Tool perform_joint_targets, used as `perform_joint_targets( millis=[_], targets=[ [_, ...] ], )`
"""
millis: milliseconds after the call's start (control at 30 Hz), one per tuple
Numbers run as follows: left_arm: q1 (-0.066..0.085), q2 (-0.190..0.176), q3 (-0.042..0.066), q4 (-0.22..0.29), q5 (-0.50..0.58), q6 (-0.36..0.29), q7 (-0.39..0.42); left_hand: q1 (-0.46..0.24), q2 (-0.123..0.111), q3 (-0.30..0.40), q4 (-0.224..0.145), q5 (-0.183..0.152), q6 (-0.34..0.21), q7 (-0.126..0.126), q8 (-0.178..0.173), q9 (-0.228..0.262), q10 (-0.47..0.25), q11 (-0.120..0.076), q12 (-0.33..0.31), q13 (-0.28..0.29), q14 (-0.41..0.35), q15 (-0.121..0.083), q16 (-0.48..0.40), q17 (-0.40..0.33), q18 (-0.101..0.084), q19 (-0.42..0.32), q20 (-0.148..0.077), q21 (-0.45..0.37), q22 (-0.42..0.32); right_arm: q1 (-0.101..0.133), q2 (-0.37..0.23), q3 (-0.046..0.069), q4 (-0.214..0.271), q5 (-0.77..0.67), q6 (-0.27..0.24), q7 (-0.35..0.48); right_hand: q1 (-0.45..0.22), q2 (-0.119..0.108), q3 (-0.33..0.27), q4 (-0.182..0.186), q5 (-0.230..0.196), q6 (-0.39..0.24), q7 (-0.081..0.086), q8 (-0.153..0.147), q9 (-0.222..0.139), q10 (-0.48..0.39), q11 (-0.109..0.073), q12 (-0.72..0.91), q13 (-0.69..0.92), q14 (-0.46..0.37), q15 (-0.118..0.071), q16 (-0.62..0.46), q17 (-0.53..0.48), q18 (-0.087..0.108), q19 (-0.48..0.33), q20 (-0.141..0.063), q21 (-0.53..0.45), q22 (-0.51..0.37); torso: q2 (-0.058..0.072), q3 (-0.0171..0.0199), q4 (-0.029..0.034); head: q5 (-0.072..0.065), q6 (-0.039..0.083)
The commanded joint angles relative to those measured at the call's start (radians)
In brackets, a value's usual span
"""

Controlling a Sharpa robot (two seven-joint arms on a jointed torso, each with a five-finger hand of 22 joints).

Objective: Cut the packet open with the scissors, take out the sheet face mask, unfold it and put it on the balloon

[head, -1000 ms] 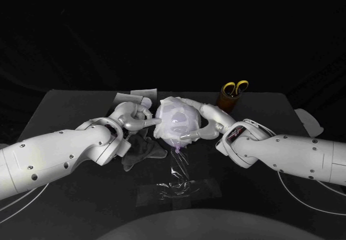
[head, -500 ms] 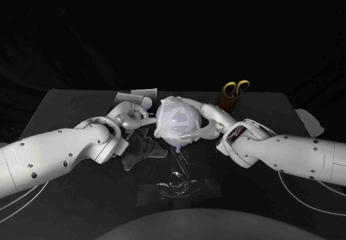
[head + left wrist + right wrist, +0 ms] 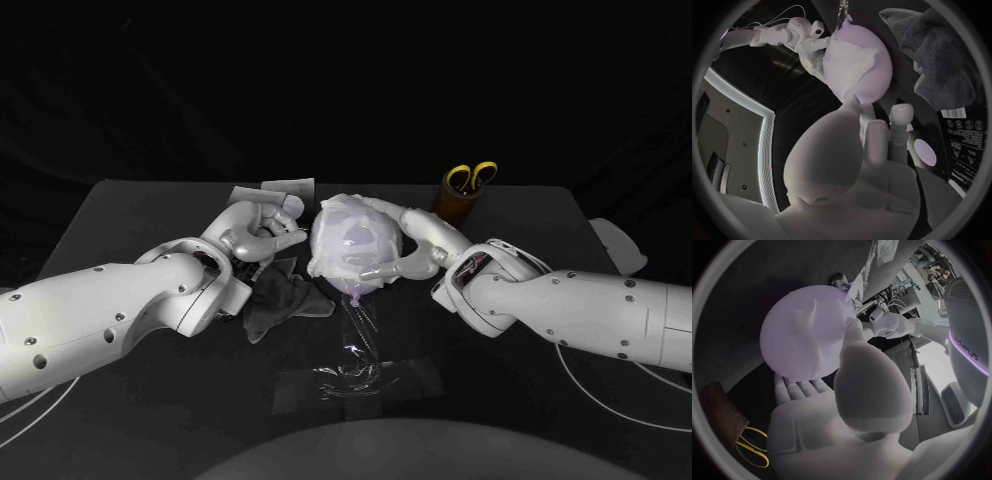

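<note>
The right hand (image 3: 415,248) cups the balloon (image 3: 356,245), fingers wrapped behind it and the thumb pressing its near side. The sheet face mask (image 3: 332,215) lies draped over the balloon. It looks thin, wet and limp, likely to slide or crease, so it is best nudged at its edges. The balloon is light and springy and needs a gentle hold. The left hand (image 3: 263,228) is empty, fingers apart, just beside the mask's edge. A dark cloth (image 3: 281,300) lies below that hand, the cut packet (image 3: 281,190) beyond it. The scissors (image 3: 470,178) stand in a holder (image 3: 457,208) beyond the right hand, clear of the work.
</note>
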Motion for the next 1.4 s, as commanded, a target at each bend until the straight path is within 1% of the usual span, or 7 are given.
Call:
perform_joint_targets(
  millis=[33,233,533,633,700,1033,1400],
  targets=[
    [-0.001,-0.009,0.001,0.028,0.027,0.005,0.171,-0.024,-0.061,0.125,-0.005,-0.010,0.025,0.027,-0.029,-0.039,-0.003,0.016,-0.013,-0.048,-0.014,0.017,-0.010,-0.027,0.014,-0.024,0.015,-0.025,-0.026,-0.006,0.001,-0.004,-0.001,-0.002,0.043,-0.007,0.000,0.012,0.008,0.000,-0.006,0.009,0.154,0.002,0.003,-0.005,0.003,0.003,0.001,-0.007,-0.001,-0.002,-0.002,-0.011,0.008,-0.001,0.002,-0.002,0.000,-0.0008,-0.0003,0.001,-0.001],
    [-0.009,-0.025,0.000,0.066,-0.056,0.019,0.206,-0.098,-0.116,0.286,-0.006,-0.003,0.021,0.033,-0.059,-0.088,0.016,0.020,0.019,-0.047,-0.001,0.021,0.004,-0.003,0.011,-0.002,0.022,-0.012,-0.007,-0.007,0.001,-0.004,-0.002,-0.002,0.044,-0.008,0.000,0.012,0.009,0.000,-0.006,0.009,0.154,0.002,0.003,-0.006,0.003,0.003,0.001,-0.007,-0.001,-0.002,-0.002,-0.011,0.008,-0.001,0.002,-0.002,-0.001,0.0001,0.0003,0.002,-0.003],
    [-0.026,-0.011,0.000,0.063,-0.122,0.014,0.124,-0.218,-0.182,0.232,-0.005,-0.004,0.047,0.039,-0.075,-0.114,0.063,0.023,0.048,-0.040,0.045,0.022,0.047,0.101,-0.011,0.088,0.020,0.064,0.090,-0.007,0.001,-0.004,-0.002,-0.002,0.045,-0.008,0.000,0.012,0.009,0.000,-0.006,0.009,0.154,0.002,0.003,-0.006,0.003,0.003,0.001,-0.007,-0.001,-0.002,-0.002,-0.011,0.008,-0.001,0.002,-0.002,0.001,0.0002,-0.0019,0.004,-0.001],
    [-0.028,-0.008,-0.001,0.058,-0.129,0.007,0.093,-0.231,-0.191,0.220,-0.004,-0.004,0.051,0.038,-0.079,-0.119,0.088,0.022,0.066,-0.009,0.051,0.020,0.052,0.115,-0.015,0.102,0.019,0.076,0.106,-0.007,0.001,-0.004,-0.001,-0.002,0.046,-0.008,0.001,0.012,0.009,0.000,-0.006,0.009,0.154,0.002,0.003,-0.005,0.003,0.003,0.001,-0.008,0.000,-0.002,-0.002,-0.012,0.009,-0.001,0.003,-0.002,0.001,0.0006,-0.0014,0.004,-0.001],
    [-0.029,-0.005,-0.001,0.054,-0.134,-0.001,0.067,-0.249,-0.205,0.198,-0.005,-0.003,0.046,0.041,-0.095,-0.131,0.164,0.023,0.128,0.098,0.058,0.020,0.058,0.131,-0.018,0.118,0.018,0.090,0.122,-0.007,0.001,-0.004,-0.001,-0.002,0.046,-0.009,0.001,0.012,0.009,0.000,-0.006,0.009,0.154,0.002,0.003,-0.005,0.003,0.003,0.001,-0.008,0.000,-0.002,-0.002,-0.012,0.009,-0.001,0.003,-0.002,0.000,0.0007,-0.0012,0.003,-0.002],
    [-0.030,0.005,0.000,0.043,-0.143,-0.045,-0.011,-0.263,-0.221,0.147,-0.007,-0.004,0.031,0.051,-0.124,-0.151,0.213,0.029,0.185,0.181,0.070,0.024,0.069,0.158,-0.025,0.141,0.016,0.112,0.149,-0.007,0.000,-0.004,-0.001,-0.001,0.046,-0.009,0.001,0.012,0.009,0.000,-0.006,0.009,0.154,0.002,0.003,-0.005,0.003,0.003,0.001,-0.008,0.000,-0.002,-0.002,-0.012,0.009,-0.001,0.003,-0.002,0.000,0.0002,-0.0009,0.003,-0.003],
    [-0.030,0.009,0.000,0.043,-0.112,-0.068,-0.010,-0.203,-0.208,0.097,-0.011,-0.004,-0.055,0.091,-0.142,-0.160,0.017,0.066,0.072,-0.030,-0.011,0.058,-0.007,-0.042,0.014,-0.004,0.045,-0.028,-0.026,-0.007,0.000,-0.004,-0.001,-0.003,0.047,-0.009,0.001,0.012,0.009,0.000,-0.006,0.009,0.154,0.002,0.003,-0.005,0.003,0.003,0.001,-0.008,0.000,-0.002,-0.002,-0.012,0.009,-0.001,0.003,-0.002,0.000,0.0000,-0.0008,0.003,-0.006]
  ],
)
